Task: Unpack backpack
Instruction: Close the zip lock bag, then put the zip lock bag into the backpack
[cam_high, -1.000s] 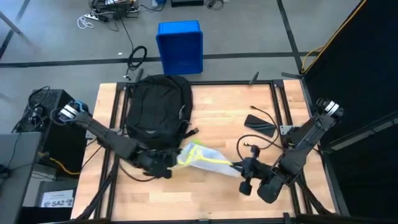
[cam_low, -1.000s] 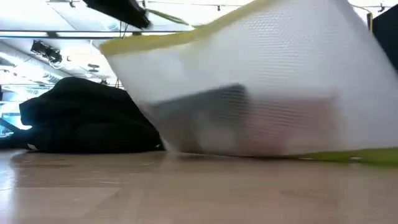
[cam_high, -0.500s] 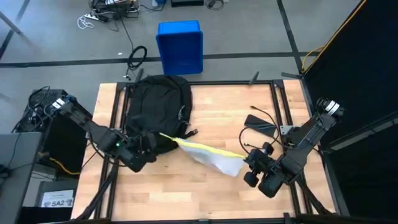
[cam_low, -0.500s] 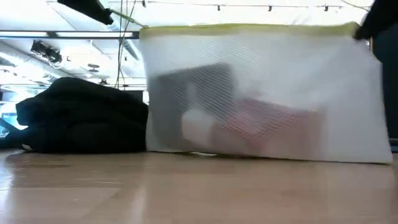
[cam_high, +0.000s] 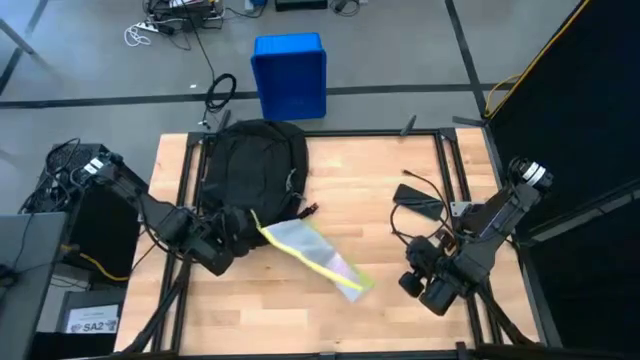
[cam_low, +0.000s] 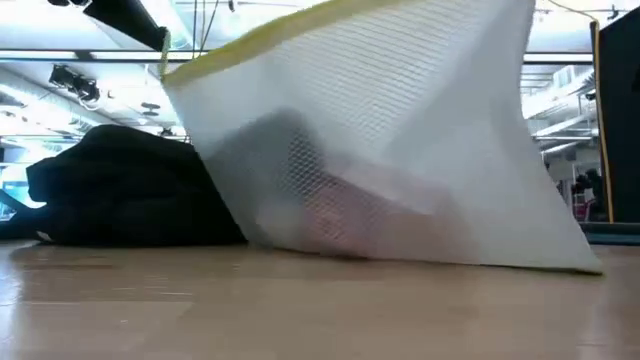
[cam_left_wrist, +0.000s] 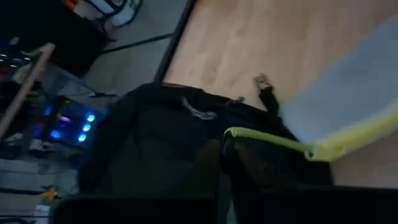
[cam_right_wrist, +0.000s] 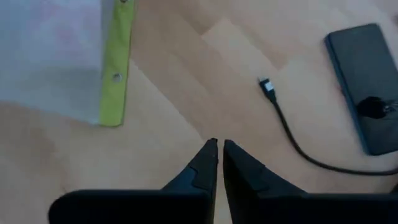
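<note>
The worktop (cam_high: 400, 165) fills the centre of the high view. The backpack (cam_high: 250, 170) lies at its upper left: soft black fabric that will sag and fold, probably best taken by a strap or the zipper edge. A white mesh pouch (cam_high: 310, 255) with yellow trim, light and limp, runs from the backpack toward centre. The left gripper (cam_high: 236, 226) pinches its yellow corner at the backpack's lower edge. The right gripper (cam_right_wrist: 217, 149), lower right, is nearly closed and empty, near a black phone (cam_right_wrist: 368, 84) and cable (cam_right_wrist: 286, 127).
</note>
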